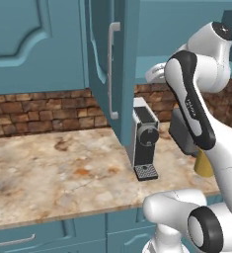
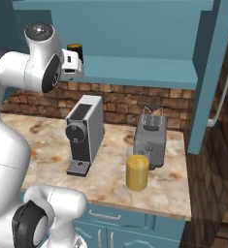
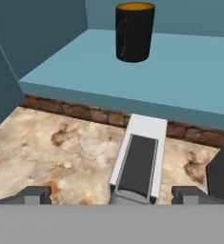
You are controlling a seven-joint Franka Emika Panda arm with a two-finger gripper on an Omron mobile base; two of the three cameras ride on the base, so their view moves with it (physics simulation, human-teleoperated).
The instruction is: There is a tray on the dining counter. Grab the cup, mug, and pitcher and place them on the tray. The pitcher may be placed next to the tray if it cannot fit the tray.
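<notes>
With the gripper (image 3: 111, 195) spread wide & empty, the mug (image 3: 134, 32) upright on the cabinet shelf (image 3: 180, 81) was best approached level, w/ jaws straddling its body, clear of the handle.

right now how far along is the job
Nothing looks placed yet. The open hand is up facing the cabinet shelf, where the mug stands untouched. The pitcher is on the counter beside the toaster. Left: all three vessels.
</notes>
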